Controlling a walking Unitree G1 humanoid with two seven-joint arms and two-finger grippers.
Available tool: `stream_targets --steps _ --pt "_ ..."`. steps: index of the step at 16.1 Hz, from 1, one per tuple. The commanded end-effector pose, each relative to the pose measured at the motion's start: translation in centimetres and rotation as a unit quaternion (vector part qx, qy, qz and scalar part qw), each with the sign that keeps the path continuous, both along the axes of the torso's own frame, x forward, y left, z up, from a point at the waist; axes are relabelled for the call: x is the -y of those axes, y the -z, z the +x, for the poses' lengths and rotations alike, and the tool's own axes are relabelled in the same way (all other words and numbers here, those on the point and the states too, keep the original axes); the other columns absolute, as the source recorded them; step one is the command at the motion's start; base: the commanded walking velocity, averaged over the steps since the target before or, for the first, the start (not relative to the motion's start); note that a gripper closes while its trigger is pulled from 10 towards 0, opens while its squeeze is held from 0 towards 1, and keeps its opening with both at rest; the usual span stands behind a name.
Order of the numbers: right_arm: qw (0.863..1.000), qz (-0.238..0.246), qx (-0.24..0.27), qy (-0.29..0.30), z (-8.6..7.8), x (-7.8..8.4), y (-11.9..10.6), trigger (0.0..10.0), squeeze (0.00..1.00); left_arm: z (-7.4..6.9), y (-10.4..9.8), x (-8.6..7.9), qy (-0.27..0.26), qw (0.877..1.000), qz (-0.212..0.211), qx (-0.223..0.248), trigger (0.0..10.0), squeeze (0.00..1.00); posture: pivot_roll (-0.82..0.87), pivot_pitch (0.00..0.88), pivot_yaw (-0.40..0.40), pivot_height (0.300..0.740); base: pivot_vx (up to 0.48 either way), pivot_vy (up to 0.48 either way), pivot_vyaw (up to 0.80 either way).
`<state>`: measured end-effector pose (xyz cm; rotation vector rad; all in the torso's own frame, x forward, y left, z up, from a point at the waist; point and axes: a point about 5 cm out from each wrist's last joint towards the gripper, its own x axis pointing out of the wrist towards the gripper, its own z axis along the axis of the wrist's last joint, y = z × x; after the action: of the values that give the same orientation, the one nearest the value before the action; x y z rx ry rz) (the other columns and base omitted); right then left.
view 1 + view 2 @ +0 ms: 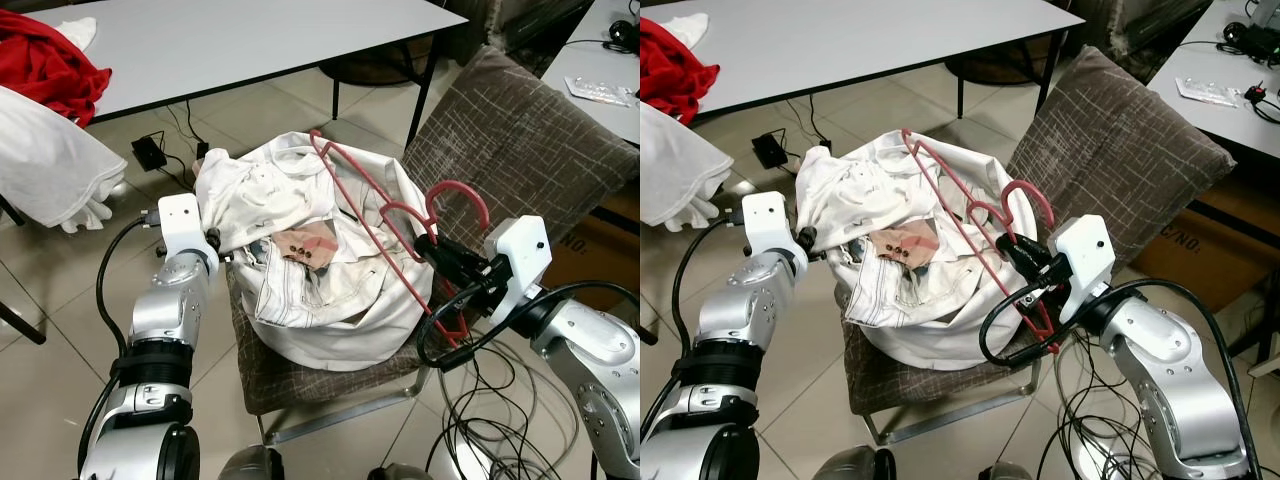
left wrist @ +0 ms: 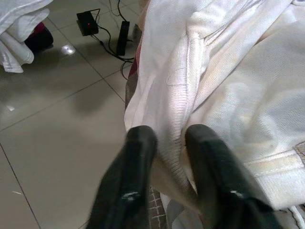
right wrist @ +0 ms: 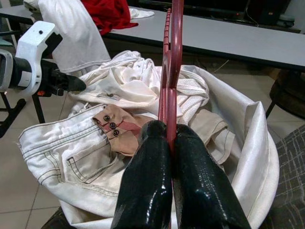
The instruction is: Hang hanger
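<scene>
1. A white cloth laundry bag [image 1: 330, 330] sits on a brown chair [image 1: 520, 140], heaped with pale clothes: white jeans [image 1: 300, 290], a cream knit top [image 1: 260, 190], and a tan buttoned piece [image 1: 305, 247].
2. A red hanger [image 1: 375, 215] is held tilted above the pile, hook toward the chair back.
3. The right gripper [image 3: 170, 143] has its fingers clamped on the hanger near the hook.
4. The left gripper [image 2: 169, 143] is at the pile's left edge, fingers slightly apart around a fold of the knit top.
</scene>
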<state>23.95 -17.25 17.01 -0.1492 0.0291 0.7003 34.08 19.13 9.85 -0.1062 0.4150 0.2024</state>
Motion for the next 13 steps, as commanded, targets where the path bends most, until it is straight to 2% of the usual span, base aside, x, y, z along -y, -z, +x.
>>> stream_targets --steps 1,10,13 --pt "1.0 -0.002 0.014 -0.008 0.1 0.0 -0.5 10.0 0.0 0.2 -0.2 0.3 0.005 1.0 -0.003 0.003 0.0 0.0 -0.1 0.028 0.004 0.74 0.0 0.0 0.0" --pt "1.0 -0.01 0.01 -0.017 0.1 -0.1 -0.4 10.0 0.0 -0.2 0.4 0.0 -0.009 1.0 -0.018 -0.008 0.0 0.0 -0.1 0.035 -0.003 0.74 0.0 0.0 0.0" --pt "1.0 -0.01 0.009 -0.016 0.1 -0.1 -0.3 10.0 0.0 -0.1 -0.4 -1.1 -0.046 0.999 0.001 0.024 0.0 0.0 -0.1 0.036 -0.001 0.74 0.0 0.0 0.0"
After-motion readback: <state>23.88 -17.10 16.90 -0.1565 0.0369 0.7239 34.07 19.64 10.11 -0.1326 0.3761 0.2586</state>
